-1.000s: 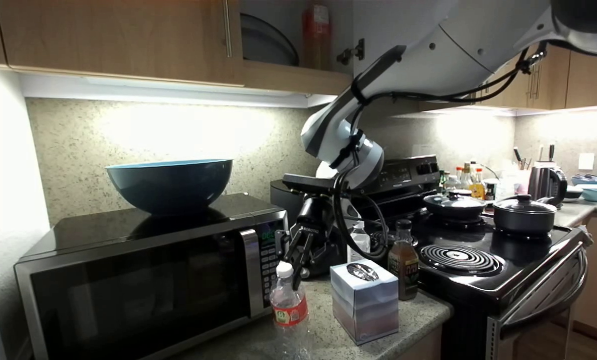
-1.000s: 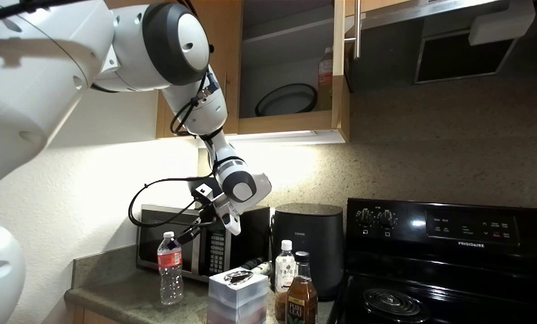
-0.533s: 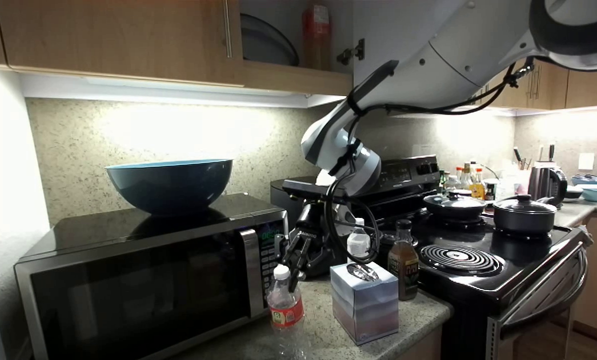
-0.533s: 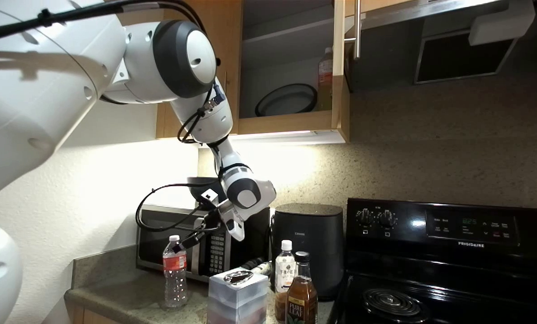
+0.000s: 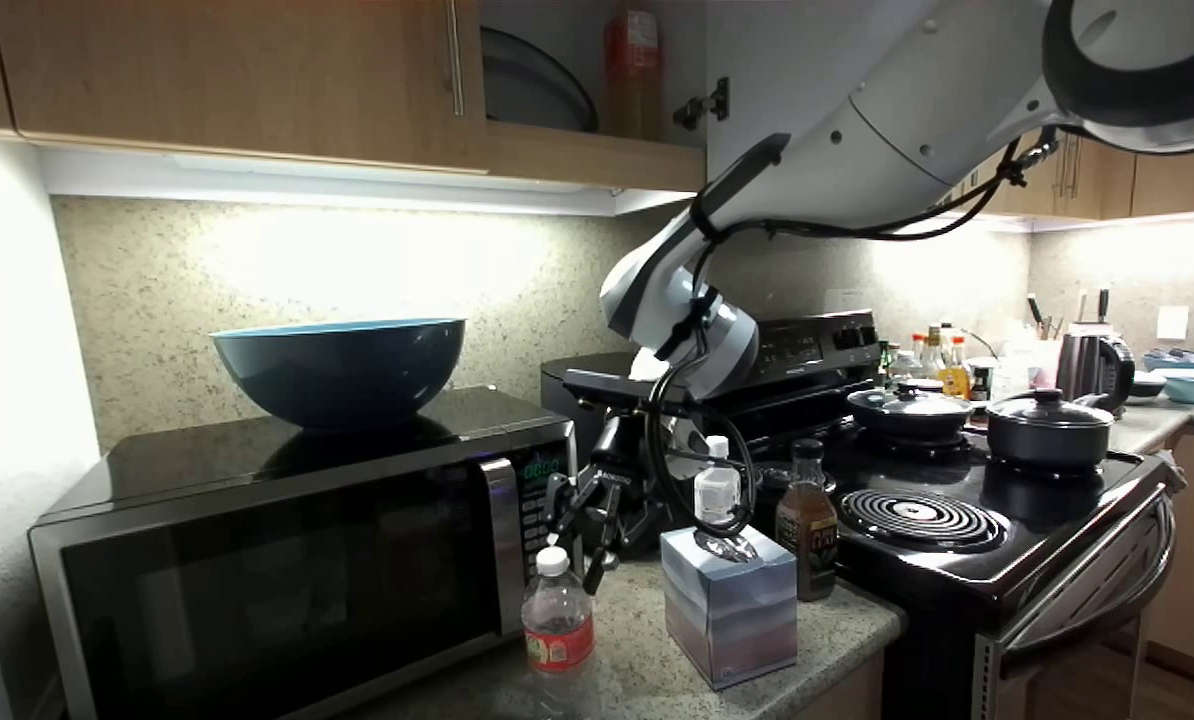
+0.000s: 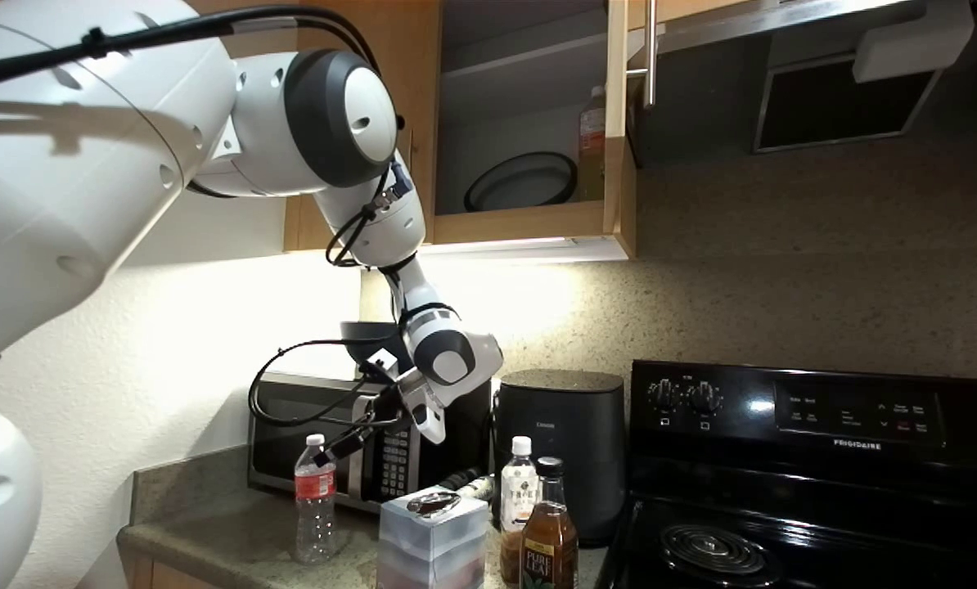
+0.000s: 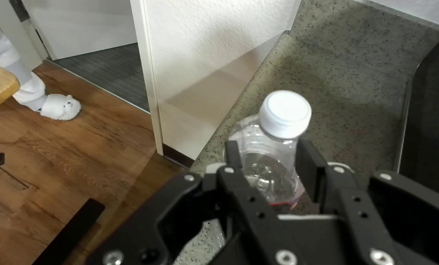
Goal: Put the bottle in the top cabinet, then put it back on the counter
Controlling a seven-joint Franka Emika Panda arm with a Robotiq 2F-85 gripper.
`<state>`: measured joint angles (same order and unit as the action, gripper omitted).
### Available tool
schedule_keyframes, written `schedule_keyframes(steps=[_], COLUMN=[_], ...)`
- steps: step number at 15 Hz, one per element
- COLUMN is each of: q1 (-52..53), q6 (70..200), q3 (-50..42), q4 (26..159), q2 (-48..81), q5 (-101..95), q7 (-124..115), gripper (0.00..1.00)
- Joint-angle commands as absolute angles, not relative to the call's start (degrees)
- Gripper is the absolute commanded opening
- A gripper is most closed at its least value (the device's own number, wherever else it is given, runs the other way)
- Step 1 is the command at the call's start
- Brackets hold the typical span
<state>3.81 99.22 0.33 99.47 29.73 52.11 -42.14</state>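
The bottle [image 5: 559,640], clear with a red band and white cap, stands upright on the counter [image 5: 637,600]. It also shows in an exterior view [image 6: 315,487] and in the wrist view [image 7: 265,176]. My gripper [image 5: 574,562] is open at the bottle's upper part. In the wrist view its two fingers [image 7: 269,154] are spread on either side of the bottle below the cap; whether one still touches it I cannot tell. The top cabinet [image 5: 247,80] is above, with one door open; a plate-like round thing and a red-labelled bottle are inside, also visible in an exterior view [image 6: 521,225].
A tissue box [image 5: 729,610], a brown tea bottle [image 5: 807,530] and a white-capped bottle [image 5: 717,490] stand beside the gripper. The microwave [image 5: 257,600] with a blue bowl [image 5: 342,375] is close by. The stove [image 5: 957,570] adjoins the counter. The counter edge [image 7: 219,136] runs near the bottle.
My arm has lowered with the bottle, which has come to stand on the counter. The fingers have since spread apart and let go of it. The bottle has shifted slightly.
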Motion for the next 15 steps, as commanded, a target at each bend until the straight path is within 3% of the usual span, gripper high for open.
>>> schedule_keyframes(steps=[1, 5, 15], q1=[3.5, 3.4, 3.6], q6=[98.5, 98.6, 99.9], q3=[0.3, 0.4, 1.3], q4=[98.9, 99.0, 98.9], q2=[30.0, 29.4, 21.4], q5=[52.6, 52.9, 54.7], q7=[-41.9, -41.8, -38.3], gripper=[0.74, 0.98, 1.00])
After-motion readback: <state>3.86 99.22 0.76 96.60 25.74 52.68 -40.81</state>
